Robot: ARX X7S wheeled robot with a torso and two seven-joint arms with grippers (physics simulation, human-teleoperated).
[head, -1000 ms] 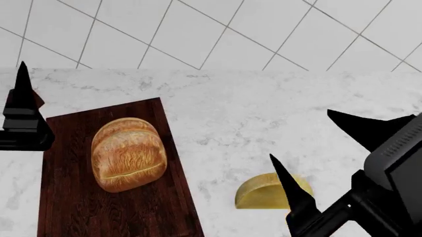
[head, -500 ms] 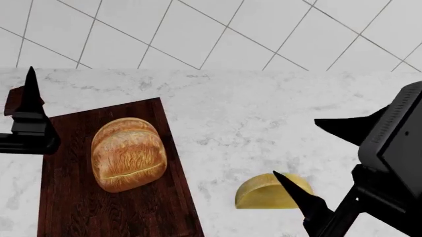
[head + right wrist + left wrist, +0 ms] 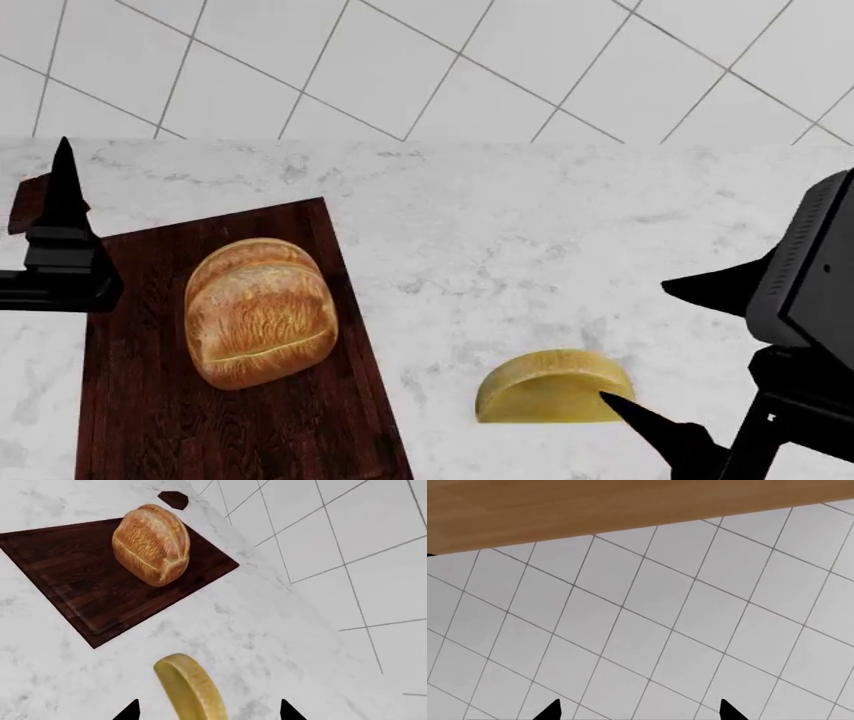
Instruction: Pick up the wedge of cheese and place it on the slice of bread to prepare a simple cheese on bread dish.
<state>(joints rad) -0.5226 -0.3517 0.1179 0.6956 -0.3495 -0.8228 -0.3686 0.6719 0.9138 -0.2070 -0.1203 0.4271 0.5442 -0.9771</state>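
The right claw (image 3: 694, 355) hangs low over the marble counter (image 3: 534, 230) with its two black fingers spread wide, one fingertip (image 3: 627, 408) just in front of the wedge of cheese (image 3: 554, 386) and the other out past the wedge's right end, its base hidden behind the arm's dark housing. In the right wrist view only the two tips poke into frame, and the wedge (image 3: 190, 687) lies between them, cut off at the picture's edge so that its near part is out of sight. Nothing is gripped; whether either tip touches the rind cannot be told. The pale yellow wedge rests on the bare counter, flat cut edge toward the robot, well apart from the dark wooden board (image 3: 147, 400) to its left. On that board sits the slice of bread (image 3: 260, 310), golden-brown, creased across its crust. A small dark object (image 3: 173, 499) lies on the counter beyond the board's far corner, too small to identify. The left claw (image 3: 60, 200) stands at the board's far left, one finger pointing up; its wrist view shows two well-separated tips (image 3: 554, 711) against the white tiled wall (image 3: 660, 630) and a wooden band (image 3: 594, 505) above, so it too is spread and empty
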